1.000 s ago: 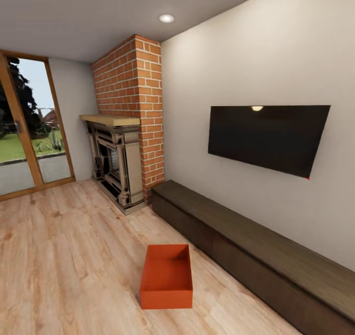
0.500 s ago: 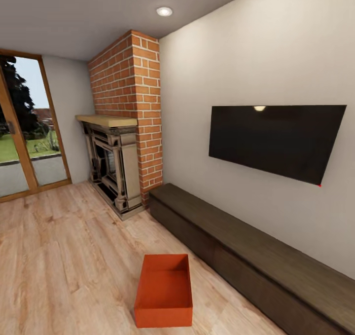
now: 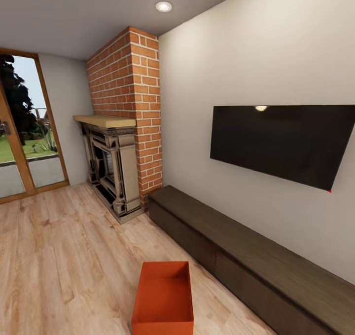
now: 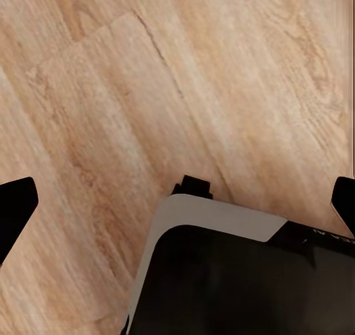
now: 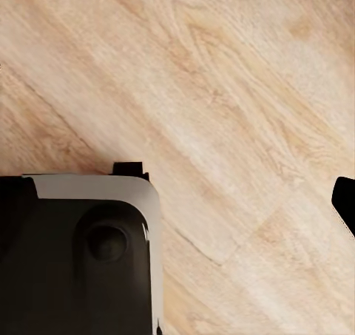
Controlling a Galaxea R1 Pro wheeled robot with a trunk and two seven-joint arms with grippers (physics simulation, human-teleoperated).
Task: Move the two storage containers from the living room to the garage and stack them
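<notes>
**Orange-red box alone on the plank floor**

Orange-red and lidless, one storage container (image 3: 163,298) sits on the light wood plank floor (image 3: 59,256) of the living room, at the bottom edge of the head view. Its low straight walls enclose a bare inside; nothing lies in it. It stands just beside the front edge of a long dark wood bench (image 3: 256,256) that runs along the pale wall, with a strip of floor between the two. One such container can be counted.

Along the same wall hang one dark flat screen (image 3: 276,145) and, further back, rises one red brick chimney (image 3: 130,108) with one stone fireplace (image 3: 111,169) at its foot. One wood-framed glass door (image 3: 24,128) closes the far left side, and one round lamp (image 3: 163,6) is set in the ceiling.

In the left wrist view the left gripper (image 4: 177,205) points down at bare planks; its two dark fingertips (image 4: 15,205) show at opposite edges of the picture, so the jaws stand wide apart with nothing between them. In the right wrist view the right gripper's two fingertips show at opposite edges, the left one dark against the robot's base; its jaws stand wide apart too. The container lies between neither pair of jaws.
</notes>
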